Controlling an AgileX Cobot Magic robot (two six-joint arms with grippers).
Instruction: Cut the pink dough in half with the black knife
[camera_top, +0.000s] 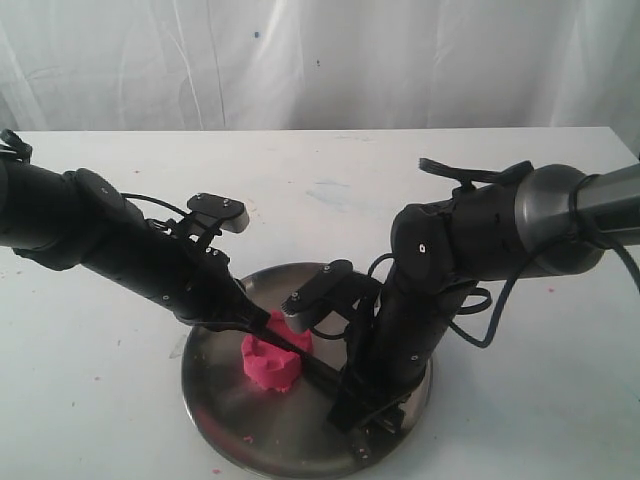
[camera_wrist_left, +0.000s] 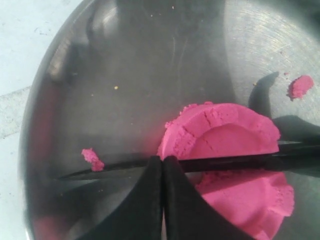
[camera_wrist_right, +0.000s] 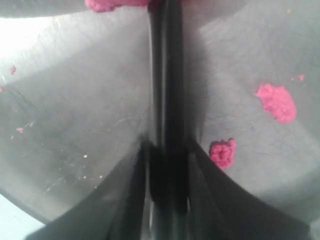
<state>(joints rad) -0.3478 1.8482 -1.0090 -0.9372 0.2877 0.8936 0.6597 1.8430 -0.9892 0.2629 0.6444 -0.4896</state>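
Note:
The pink dough lies on a round steel plate. In the left wrist view the black knife lies sunk across the pink dough, with a pink mass on each side of the blade. My left gripper is shut, its tips resting on top of the blade beside the dough. My right gripper is opening around the black knife at its handle end. In the exterior view the left gripper and right gripper flank the lump, joined by the black knife.
Loose pink crumbs lie scattered on the plate. The plate sits near the front edge of a white table, backed by a white curtain. Both bulky arms lean in over the plate.

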